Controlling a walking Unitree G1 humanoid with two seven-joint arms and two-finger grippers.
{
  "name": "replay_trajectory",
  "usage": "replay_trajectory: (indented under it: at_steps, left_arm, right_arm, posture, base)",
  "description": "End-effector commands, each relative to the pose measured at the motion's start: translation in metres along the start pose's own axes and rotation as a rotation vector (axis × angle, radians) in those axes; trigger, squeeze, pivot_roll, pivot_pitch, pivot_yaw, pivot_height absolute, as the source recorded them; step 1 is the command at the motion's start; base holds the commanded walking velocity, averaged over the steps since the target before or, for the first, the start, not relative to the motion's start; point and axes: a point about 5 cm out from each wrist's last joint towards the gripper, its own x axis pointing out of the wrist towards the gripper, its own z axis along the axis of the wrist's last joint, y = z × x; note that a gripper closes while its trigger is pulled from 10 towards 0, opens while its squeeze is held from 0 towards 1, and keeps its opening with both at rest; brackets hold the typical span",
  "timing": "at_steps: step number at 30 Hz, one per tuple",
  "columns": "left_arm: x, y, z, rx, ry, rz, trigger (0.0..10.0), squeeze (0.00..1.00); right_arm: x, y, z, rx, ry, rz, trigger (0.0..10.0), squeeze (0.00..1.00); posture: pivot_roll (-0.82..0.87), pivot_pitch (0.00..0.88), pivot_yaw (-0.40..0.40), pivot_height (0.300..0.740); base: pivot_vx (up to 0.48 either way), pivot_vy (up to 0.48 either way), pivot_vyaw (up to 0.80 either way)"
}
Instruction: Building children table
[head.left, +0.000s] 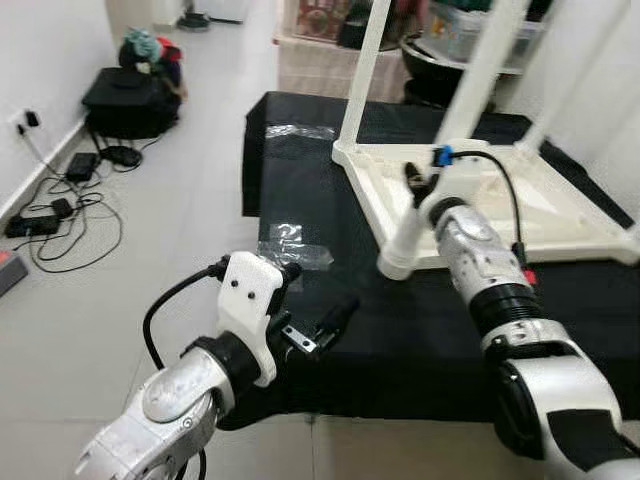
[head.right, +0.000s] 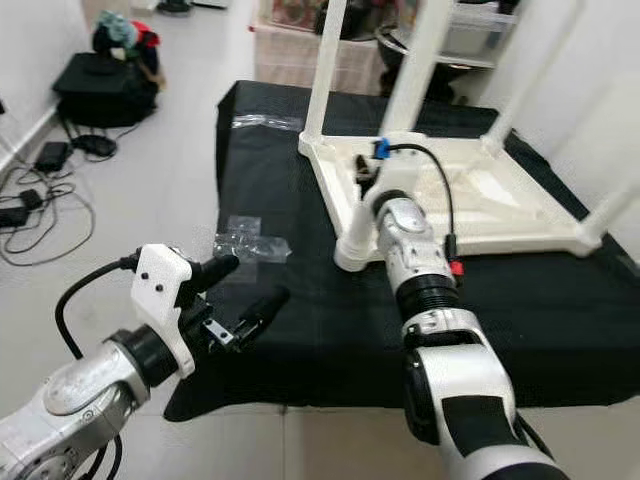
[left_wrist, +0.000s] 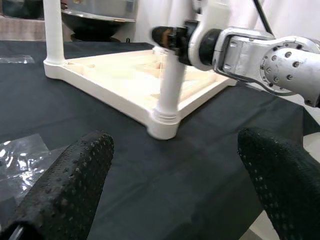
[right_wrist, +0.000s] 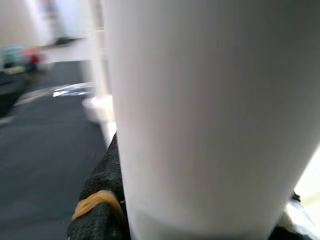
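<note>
A white children's table (head.left: 520, 210) lies upside down on a black cloth (head.left: 330, 340), with its legs pointing up. My right gripper (head.left: 420, 185) is shut on the nearest leg (head.left: 460, 100), just above where it joins the corner socket (head.left: 397, 262). In the right wrist view that leg (right_wrist: 200, 110) is pressed against a black finger (right_wrist: 100, 205). My left gripper (head.left: 318, 295) hangs open over the cloth's front left part, well short of the table. The left wrist view looks between its fingers (left_wrist: 65, 185) at the held leg (left_wrist: 170, 90).
Strips of clear tape are stuck on the cloth left of the table. On the floor to the left are a black bag (head.left: 130, 100) and cables (head.left: 70, 200) by the wall. A shelf with a bowl (head.left: 430, 60) stands behind.
</note>
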Motion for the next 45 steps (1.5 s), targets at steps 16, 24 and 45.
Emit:
replay_trajectory:
  at_steps: [16,24,45]
  left_arm:
    - [-0.001,-0.001,-0.001,0.006,0.001,0.006,10.0,0.00]
    - [-0.001,-0.001,-0.001,0.008,-0.001,0.008,10.0,0.00]
    - [-0.001,-0.003,-0.001,0.009,-0.001,0.003,10.0,0.00]
  right_arm:
    - [0.000,0.032,0.007,0.162,-0.074,0.210,10.0,0.00]
    - [-0.015,0.054,0.030,0.398,-0.080,0.869,10.0,0.00]
    - [-0.047,0.076,-0.013,0.110,0.053,1.273,0.0,0.00]
  posture:
    - [0.06,0.141,-0.152,0.740]
    - [0.06,0.137,-0.150,0.740]
    - [0.07,0.127,-0.157,0.740]
  base:
    - [0.000,0.000,0.00]
    - [0.000,0.000,0.00]
    - [0.000,0.000,0.00]
